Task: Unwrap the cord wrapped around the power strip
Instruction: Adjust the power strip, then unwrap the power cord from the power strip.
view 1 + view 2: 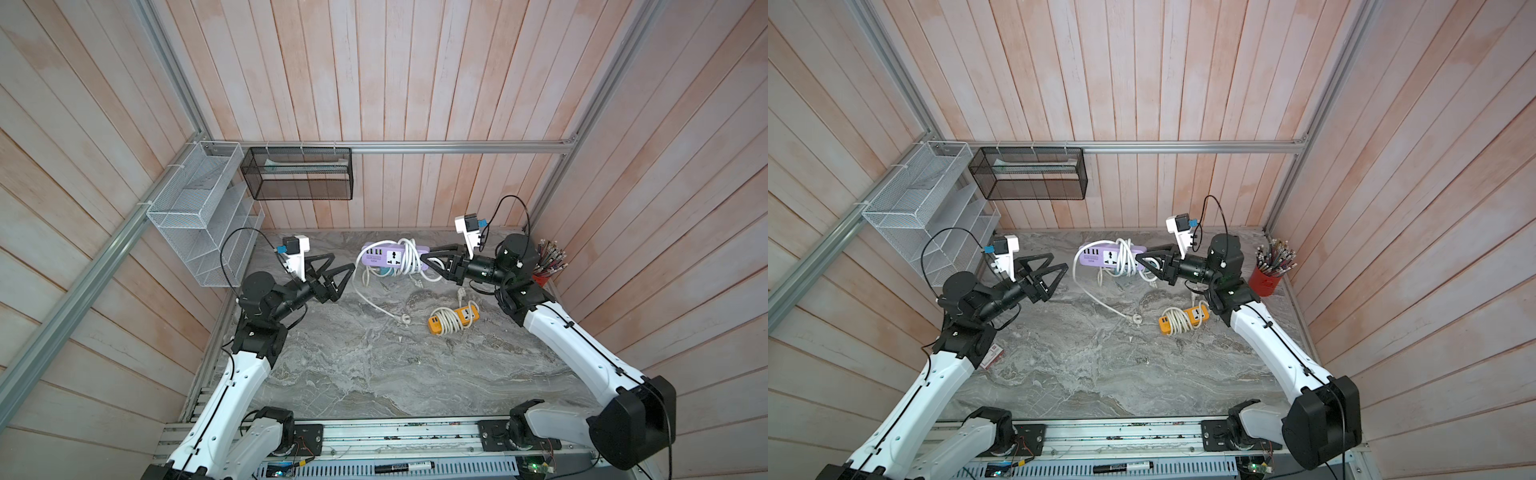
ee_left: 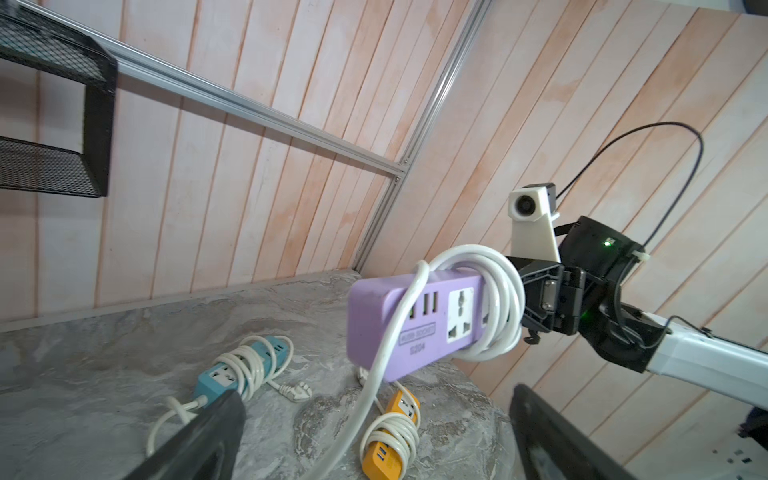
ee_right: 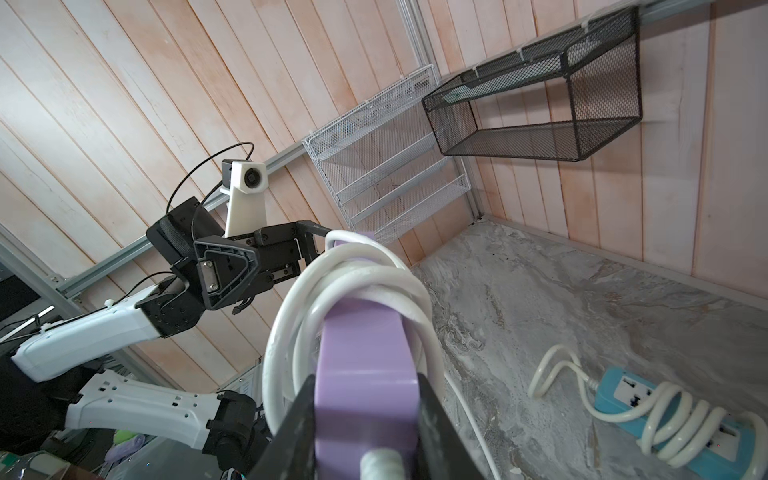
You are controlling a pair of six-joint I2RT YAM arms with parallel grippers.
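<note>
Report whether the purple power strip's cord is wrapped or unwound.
Partly unwound: cord loops circle the purple power strip, held by the right gripper; one length trails onto the table.

Reads to me as robotics lab cell: plank wall panels (image 1: 415, 83) boxed by aluminium extrusion frame (image 1: 457, 147), marble-print tabletop (image 1: 374, 374), my two arms (image 1: 232, 386) bolted to slotted rail (image 1: 395, 434), bare circuit board (image 1: 535, 468) at front edge, black mesh basket (image 1: 297, 183) and white mesh rack (image 1: 195, 199) zip-tied to frame.
</note>
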